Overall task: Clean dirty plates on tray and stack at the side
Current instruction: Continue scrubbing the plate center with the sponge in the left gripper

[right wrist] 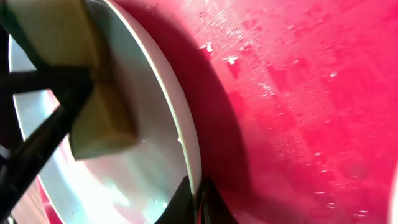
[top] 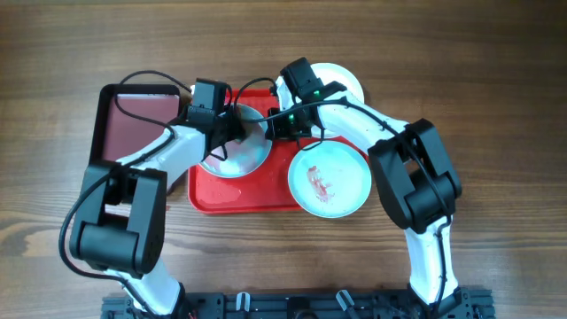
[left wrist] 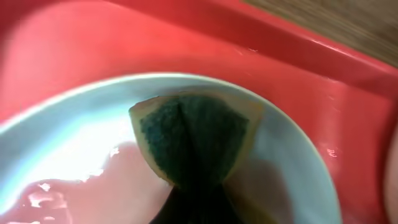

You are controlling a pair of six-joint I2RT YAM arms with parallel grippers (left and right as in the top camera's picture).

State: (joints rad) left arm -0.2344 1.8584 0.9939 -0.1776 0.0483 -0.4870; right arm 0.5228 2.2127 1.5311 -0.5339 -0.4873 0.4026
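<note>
From above, the red tray [top: 252, 199] is seen in the middle of the wooden worktop [top: 496, 71], and a narrower maroon tray [top: 137, 124] is placed just beside its left edge. On the left part of the red tray the first blue plate [top: 239, 159] is found. The left hand [top: 232, 133] is held over it, and the right hand [top: 273, 124] is set at its right rim. The second blue plate [top: 330, 180], with a red sauce smear in its middle, is laid at the right end of the tray and reaches over the tray rim. The white plate [top: 350, 81] is seen on the far right corner of the tray, partly hidden by the right arm. At the left wrist, a sponge [left wrist: 193, 134] with its dark green side up is gripped by the closed left hand [left wrist: 193, 202] and pressed on the first blue plate [left wrist: 68, 137], where a pinkish wet film is seen. The red tray [left wrist: 93, 43] is shown around the plate. At the right wrist, the rim of the first blue plate [right wrist: 155, 155] is pinched between the closed fingers of the right hand [right wrist: 198, 202]. The yellow side of the sponge [right wrist: 102, 124] is seen touching the plate face, and wet drops are scattered on the tray [right wrist: 298, 93].
</note>
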